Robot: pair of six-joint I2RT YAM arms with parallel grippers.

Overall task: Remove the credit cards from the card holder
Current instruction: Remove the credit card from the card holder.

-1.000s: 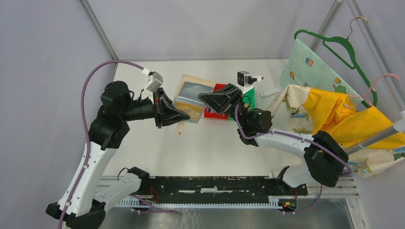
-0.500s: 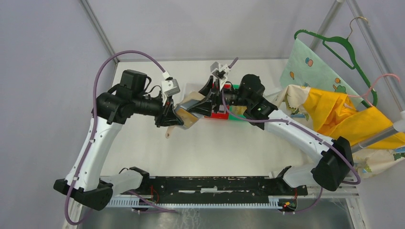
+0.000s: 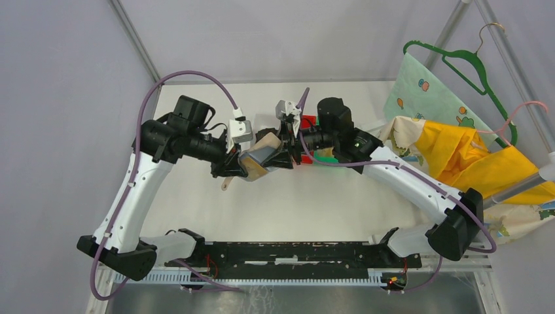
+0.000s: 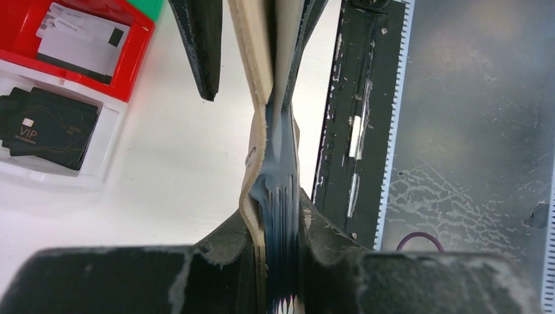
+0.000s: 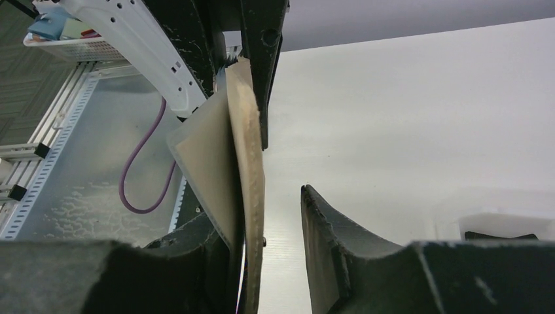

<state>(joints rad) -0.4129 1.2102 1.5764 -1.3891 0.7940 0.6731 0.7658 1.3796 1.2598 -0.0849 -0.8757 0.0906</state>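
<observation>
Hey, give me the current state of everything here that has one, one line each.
Flat tan rectangular card holder: held on edge, in the air.
Left hand: shut on the card holder.
Right hand: open, fingers either side of the holder.
Red plastic bin: holds pale cards.
White plastic bin: holds black cards.

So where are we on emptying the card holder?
Done: pale credit cards lie in the red bin. In hand: left pincer clamps the card holder; right pincer stands open around its far edge. Left: pulling whatever remains inside; cannot tell how many.
</observation>
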